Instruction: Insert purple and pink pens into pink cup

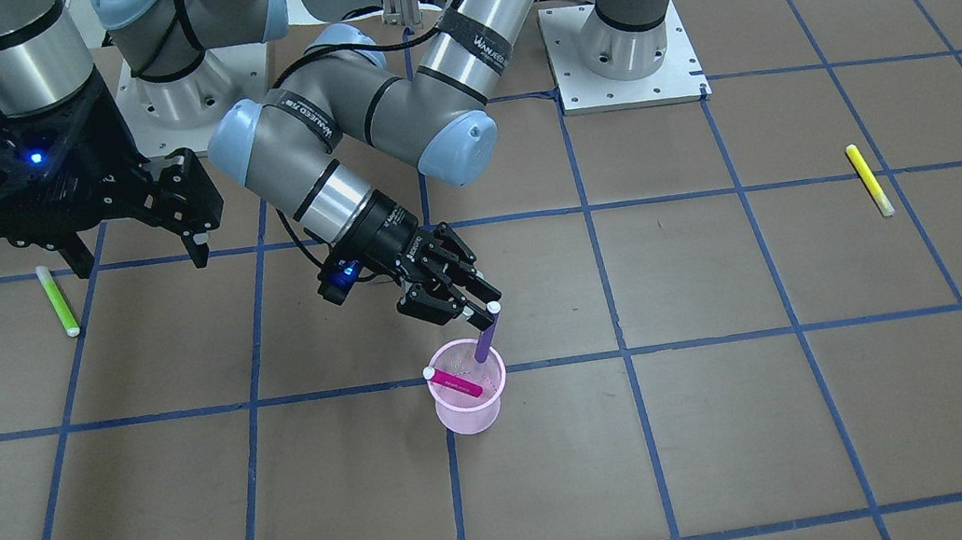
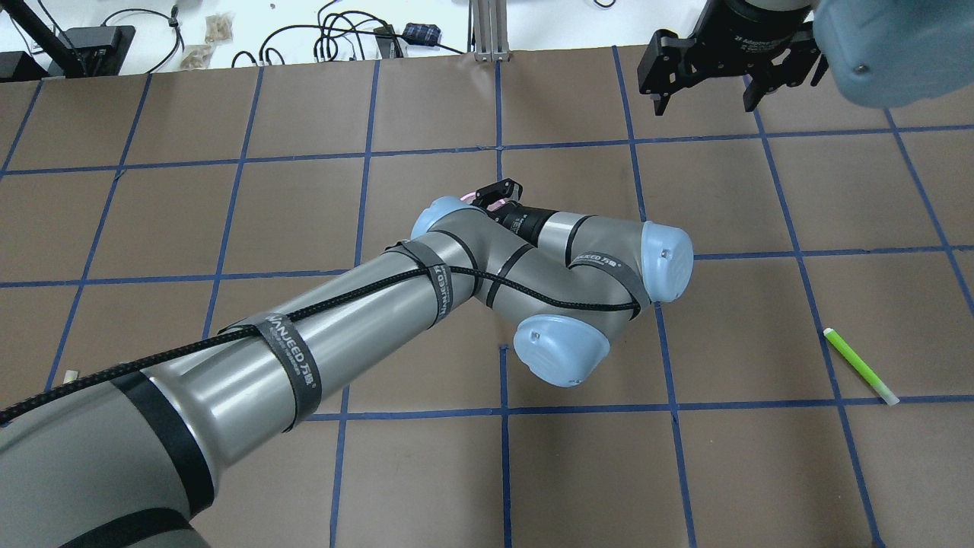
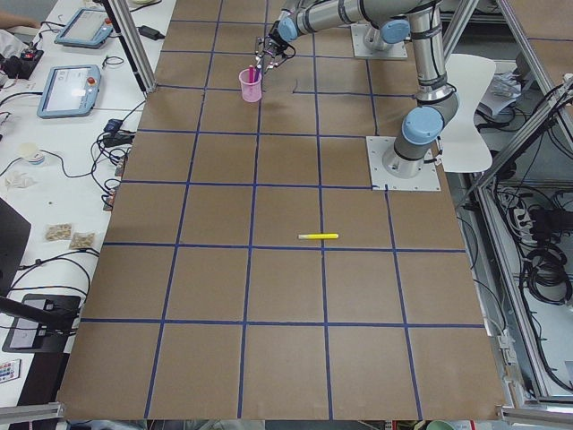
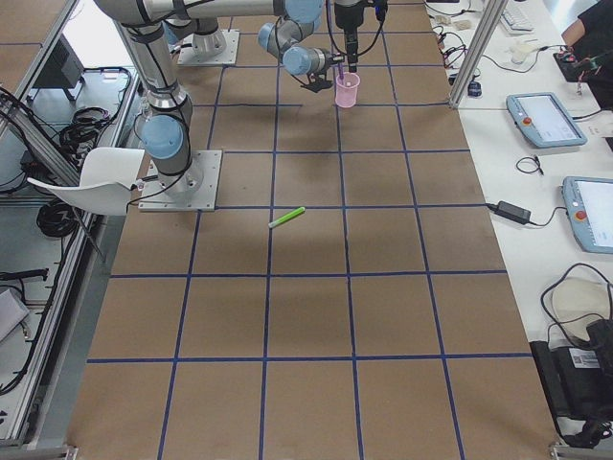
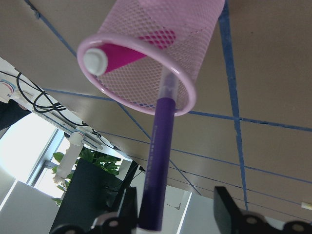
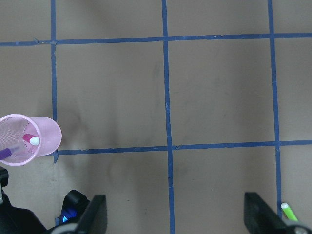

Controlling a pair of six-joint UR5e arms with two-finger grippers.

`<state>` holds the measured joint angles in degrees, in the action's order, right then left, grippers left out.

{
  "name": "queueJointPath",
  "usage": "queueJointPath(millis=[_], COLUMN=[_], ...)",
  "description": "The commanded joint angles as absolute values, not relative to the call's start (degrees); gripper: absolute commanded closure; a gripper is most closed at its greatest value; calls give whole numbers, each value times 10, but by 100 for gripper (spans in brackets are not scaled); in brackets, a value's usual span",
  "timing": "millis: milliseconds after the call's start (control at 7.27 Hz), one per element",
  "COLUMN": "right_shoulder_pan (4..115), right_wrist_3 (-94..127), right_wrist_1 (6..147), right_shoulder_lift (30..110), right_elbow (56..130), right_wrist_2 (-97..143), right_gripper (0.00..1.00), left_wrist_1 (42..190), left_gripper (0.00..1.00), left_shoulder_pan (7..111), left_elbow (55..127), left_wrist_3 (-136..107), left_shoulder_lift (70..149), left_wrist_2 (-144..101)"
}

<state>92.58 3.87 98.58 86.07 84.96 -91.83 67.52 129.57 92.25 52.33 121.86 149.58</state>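
Broadly, the brown cardboard-covered table [image 1: 747, 421], gridded with blue tape lines [image 1: 625, 353], carries one cup and four pens under two arms. Taken left to right in the front-facing view, the black two-finger right gripper [image 1: 140, 252] hangs above the table well away from its robot-side edge, jaws spread wide and holding nothing; just below it in that view lies the one slim lime-green pen [image 1: 57, 301], flat and well apart from the cup; near the table's middle the black left gripper [image 1: 484, 310] hangs tilted over the single pink wire-mesh cup [image 1: 469, 418], which stands upright on a tape crossing; the one purple pen [image 1: 486, 337] leans with its lower end inside the cup and its white cap between the parted jaws, one finger [image 5: 224, 207] standing visibly apart from the barrel in the wrist view; the one magenta-pink pen [image 1: 457, 384] rests slanted inside the cup, its cap at the rim; far to the right the one yellow pen [image 1: 869, 180] lies flat, with several grid squares between it and the cup.
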Motion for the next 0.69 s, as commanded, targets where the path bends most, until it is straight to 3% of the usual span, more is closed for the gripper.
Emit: queueJointPath(millis=[0,138,275,412,550], right_shoulder_pan=[925,926,926,925,926], right_wrist_3=[38,38,38,39,39], right_wrist_1=[985,985,985,985,985], right_shoulder_lift=[860,860,860,860,860], right_elbow=[849,849,849,849,849], right_wrist_2=[-918,-918,-918,-918,-917], right_gripper=[0,0,0,0,0], left_wrist_1=[674,674,675,674,666], left_gripper=[53,76,37,49,90], left_shoulder_pan=[1296,1296,1296,1296,1296], left_elbow=[920,918,919,919,918], left_wrist_3=[523,521,523,522,523], left_shoulder_lift=[1222,1222,1225,1229,1229], left_wrist_2=[1492,1493,1495,1495,1493])
